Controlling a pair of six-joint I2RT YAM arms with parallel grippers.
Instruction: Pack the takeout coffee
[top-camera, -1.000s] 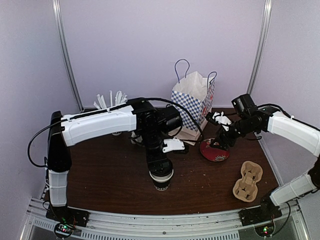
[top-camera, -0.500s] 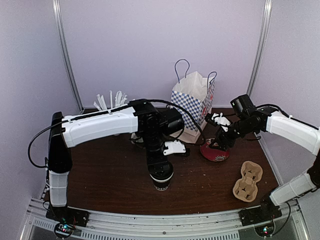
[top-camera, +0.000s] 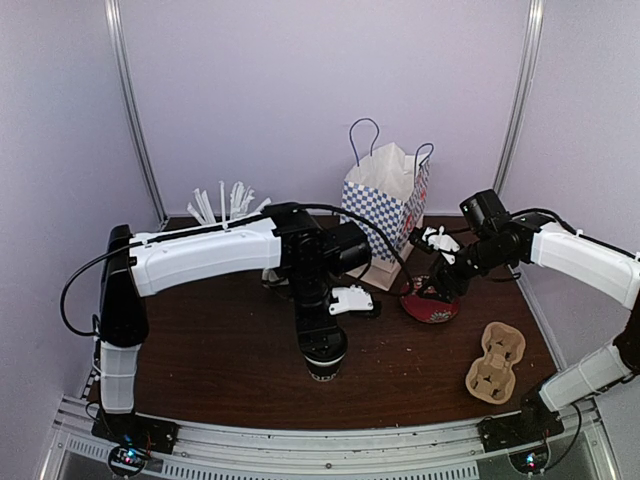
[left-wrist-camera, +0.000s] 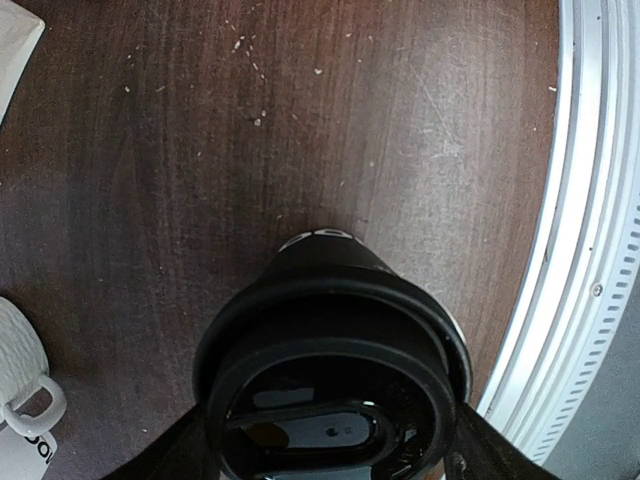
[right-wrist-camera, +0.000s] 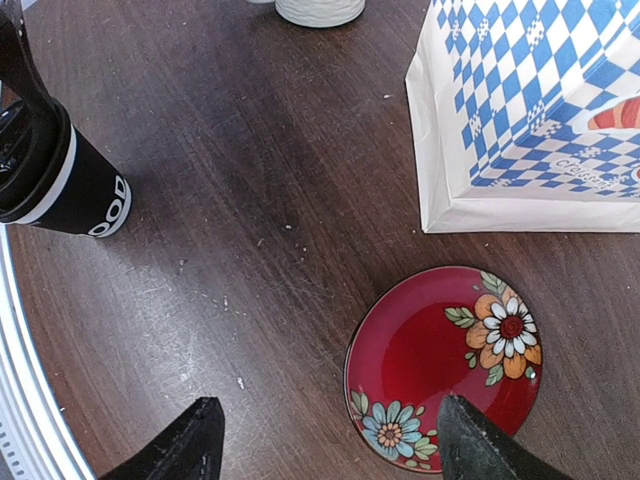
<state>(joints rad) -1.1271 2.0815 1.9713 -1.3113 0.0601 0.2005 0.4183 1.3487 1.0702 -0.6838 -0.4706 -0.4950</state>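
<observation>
Near the front middle of the dark wooden table (top-camera: 220, 350), seen from overhead, stands the takeout coffee cup (top-camera: 323, 369), a small black paper cup with a white band and round black plastic lid, with the left gripper (top-camera: 322, 350) set straight down over its top; a hold at the lid end would, I judge, leave the base free to lower into a container. At the rear stands a blue-and-white checked paper bag (top-camera: 385, 205), mouth open, the probable destination, and a brown moulded-pulp two-cup carrier (top-camera: 497, 362) lies at the right front. The right gripper (top-camera: 437, 288) hovers over a round red plate painted with flowers (top-camera: 432, 310), well apart from the cup, seemingly out of the way on purpose. White straws (top-camera: 222, 203) poke up behind the left arm at the rear left; their holder is hidden. From the left wrist, the lid fills the lower frame and two dark fingers (left-wrist-camera: 165, 462) stand open on either side of its rim, so this gripper is not holding the cup; the base rests on the wood. A cream ceramic mug (left-wrist-camera: 15, 350) shows at the left edge. From the right wrist, the fingers (right-wrist-camera: 185, 445) stand wide apart with nothing between them, above the plate's near edge, and the cup appears upright at far left.
</observation>
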